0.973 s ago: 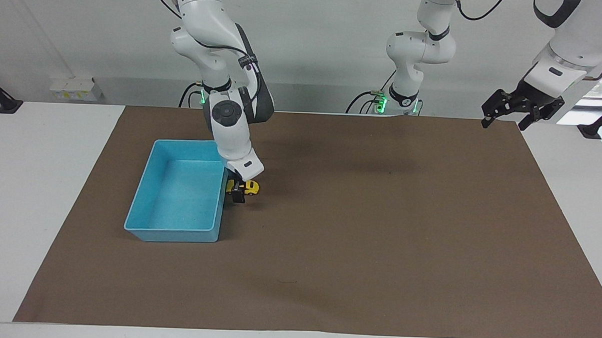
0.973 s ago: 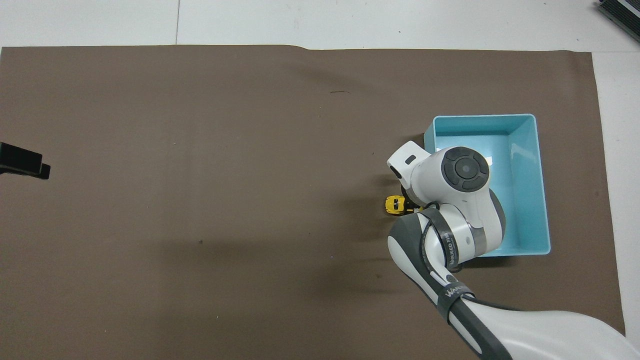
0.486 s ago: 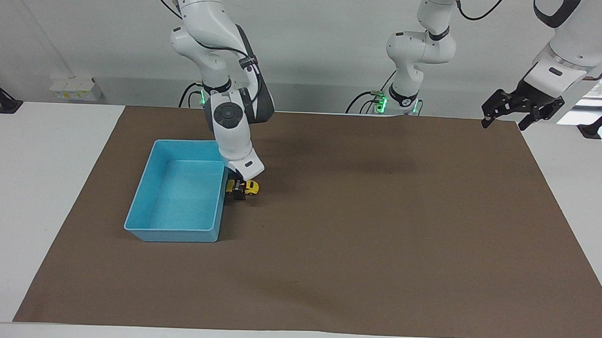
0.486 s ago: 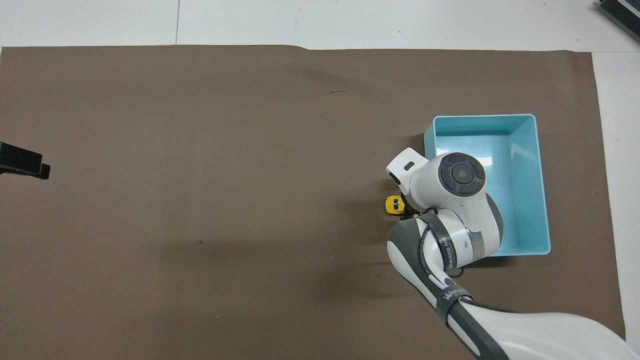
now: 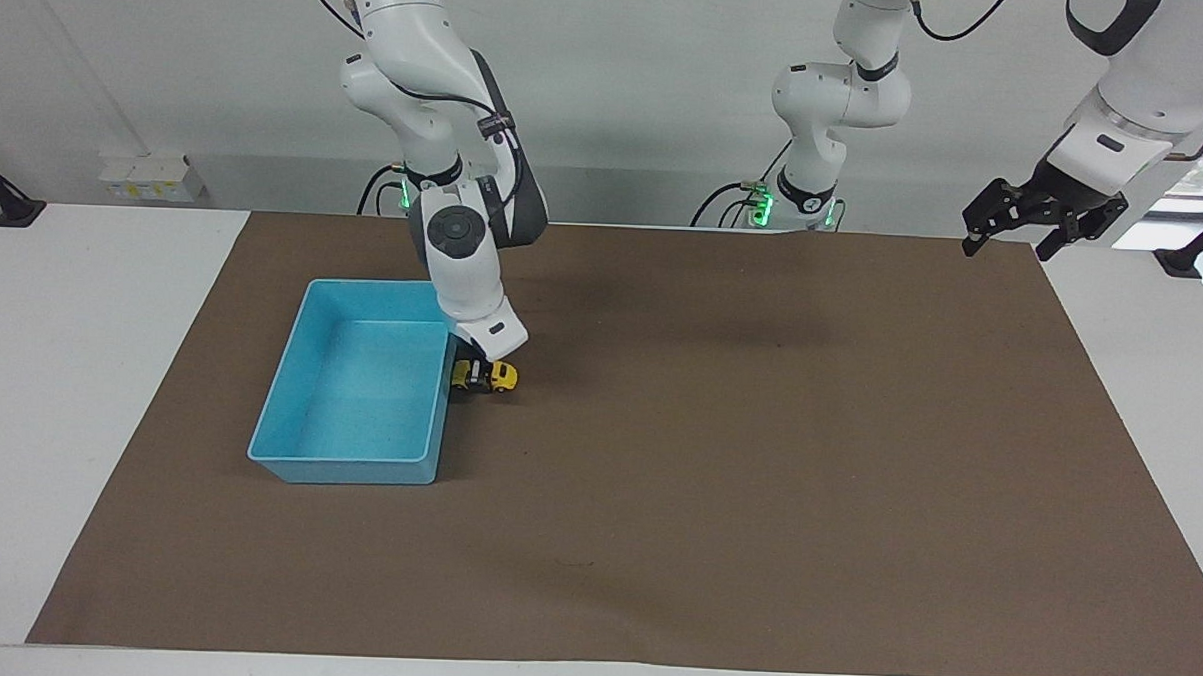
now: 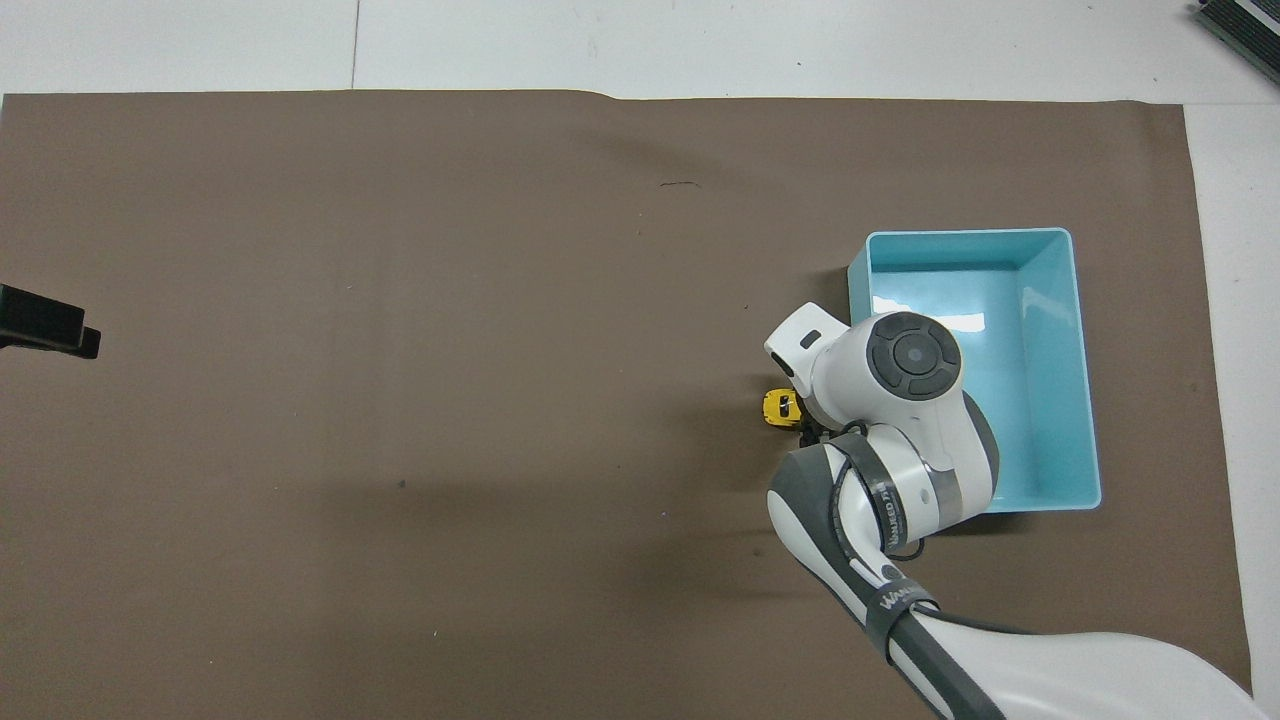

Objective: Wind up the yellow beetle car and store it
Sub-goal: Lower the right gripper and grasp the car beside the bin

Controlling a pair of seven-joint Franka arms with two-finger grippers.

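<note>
- Because the yellow beetle car (image 5: 492, 375) sits on the brown mat (image 5: 717, 462) just beside the blue bin (image 5: 300, 388), on the side toward the left arm's end of the desk (image 5: 80, 380), the right gripper (image 5: 476, 370) comes straight down on it from above.
- Its fingers straddle the car's body and look closed on it, though the overhead view hides the contact under the wrist; only the car's end peeks out there (image 6: 779, 407).
- Since the wheels seem to rest on the mat, I judge the grip serves to drag the car backward and load its spring, rather than to lift it.
- With the bin's wall so close, a backward pull has little room on that side; the pull probably has to run along the wall or away from it.
- The bin appears empty, so storing is not yet done.
- Parked high over the mat's corner at its own end, the left gripper (image 5: 1044, 218) waits with fingers spread and nothing between them.
</note>
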